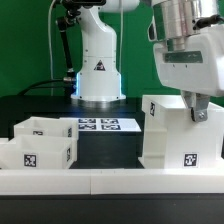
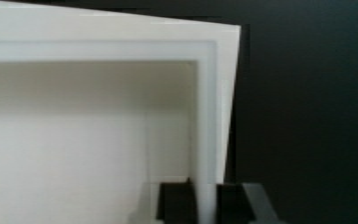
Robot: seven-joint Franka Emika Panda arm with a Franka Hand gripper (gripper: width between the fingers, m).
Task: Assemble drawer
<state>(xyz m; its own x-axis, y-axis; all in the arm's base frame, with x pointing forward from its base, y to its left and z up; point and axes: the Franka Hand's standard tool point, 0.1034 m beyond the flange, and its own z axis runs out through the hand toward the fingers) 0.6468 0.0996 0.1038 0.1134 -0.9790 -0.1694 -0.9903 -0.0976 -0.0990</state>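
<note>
– White plastic fills the gap between the jaws. Which part is that?

– A thin upright wall (image 2: 211,110) of the drawer's casing (image 1: 175,135). In the wrist view the two black fingers (image 2: 176,205) sit one on each side of its edge, with no gap showing, so the jaws are clamped on it.

– And where does the casing stand?

– Straight under the jaws, upright on the black tabletop (image 1: 110,150). Its square tag (image 1: 189,158) is low on the front face. The jaws come down on its top edge, towards the exterior view's right.

– What about the two trays?

– Both are well apart from the jaws, off to the exterior view's left. The rear tray (image 1: 45,127) and the front tray (image 1: 38,152) stand close together, open side up. I cannot tell whether they touch. The front one shows a tag (image 1: 29,158).

– Anything between them and the jaws?

– The marker board (image 1: 100,125) lies flat on the tabletop, farther back than the casing. A low white border rail (image 1: 100,182) runs along the near edge, below the jaws and the trays alike.
</note>
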